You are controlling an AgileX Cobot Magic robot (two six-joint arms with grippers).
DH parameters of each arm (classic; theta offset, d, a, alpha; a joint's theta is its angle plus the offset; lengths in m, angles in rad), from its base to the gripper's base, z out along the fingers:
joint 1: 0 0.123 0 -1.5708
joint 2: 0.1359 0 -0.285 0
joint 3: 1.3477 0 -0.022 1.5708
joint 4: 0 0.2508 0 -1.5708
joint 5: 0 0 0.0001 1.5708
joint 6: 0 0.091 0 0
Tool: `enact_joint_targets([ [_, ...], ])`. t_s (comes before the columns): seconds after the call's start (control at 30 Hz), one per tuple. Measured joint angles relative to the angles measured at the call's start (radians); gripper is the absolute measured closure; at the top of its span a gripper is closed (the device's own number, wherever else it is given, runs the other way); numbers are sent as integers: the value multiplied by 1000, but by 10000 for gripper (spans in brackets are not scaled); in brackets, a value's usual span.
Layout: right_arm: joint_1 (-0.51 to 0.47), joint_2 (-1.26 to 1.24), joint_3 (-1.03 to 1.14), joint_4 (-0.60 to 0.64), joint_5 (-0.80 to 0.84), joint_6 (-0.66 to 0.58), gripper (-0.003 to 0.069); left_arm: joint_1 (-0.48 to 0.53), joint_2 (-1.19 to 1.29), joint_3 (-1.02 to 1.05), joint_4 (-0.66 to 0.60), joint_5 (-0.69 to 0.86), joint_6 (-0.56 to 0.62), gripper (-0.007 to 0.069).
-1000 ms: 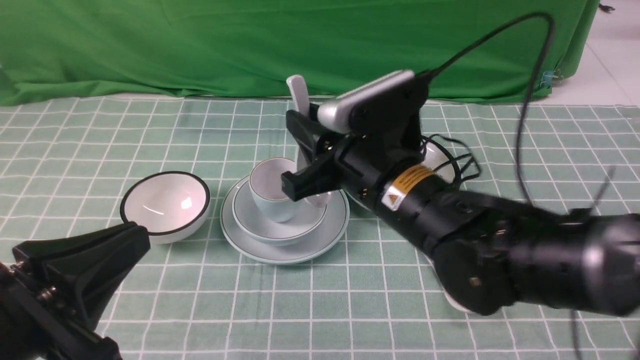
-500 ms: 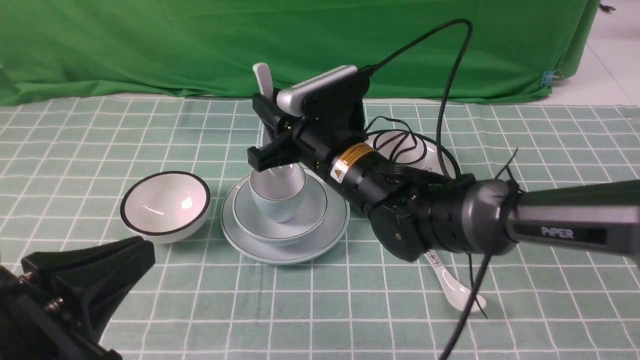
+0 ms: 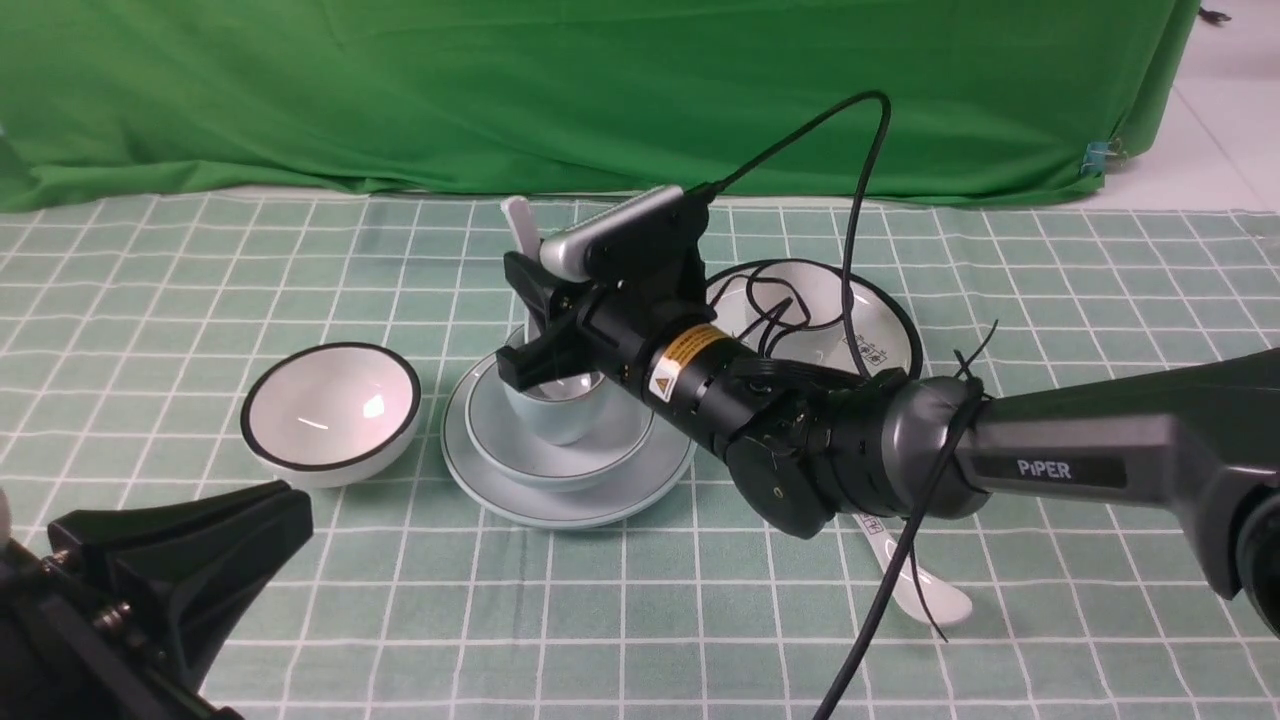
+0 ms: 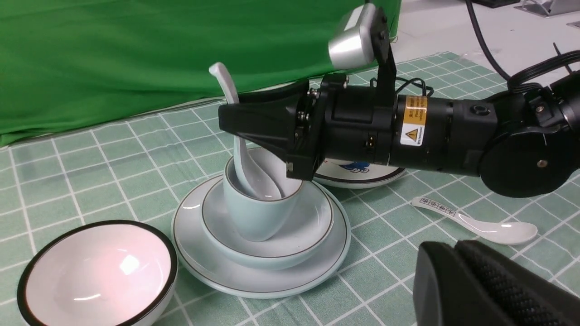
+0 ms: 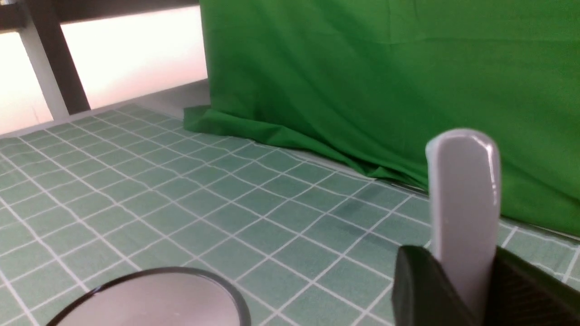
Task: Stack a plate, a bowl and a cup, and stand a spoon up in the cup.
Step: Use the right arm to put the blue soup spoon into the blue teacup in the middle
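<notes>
Front view: right gripper (image 3: 523, 312) clenched on plain white ceramic spoon (image 4: 244, 163), bowl inside small pale blue cup (image 4: 263, 213); left gripper closed, near left. Best lowered gently, released only once resting.

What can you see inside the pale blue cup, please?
The white spoon's bowl end is inside the cup, its handle held by the right tool. Part of the inner wall shows; the spoon hides some of it, and the cup's bottom is out of sight.
</notes>
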Motion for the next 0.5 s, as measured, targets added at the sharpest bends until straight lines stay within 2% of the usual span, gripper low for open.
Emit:
enact_joint_targets([
  [0.3, -6, 23, 0, 1, -2, -1, 390, 0, 0, 0, 0, 0, 3, 613],
  [0.5, -2, -19, 14, 1, 17, 3, 383, 0, -1, 0, 0, -29, 3, 613],
])
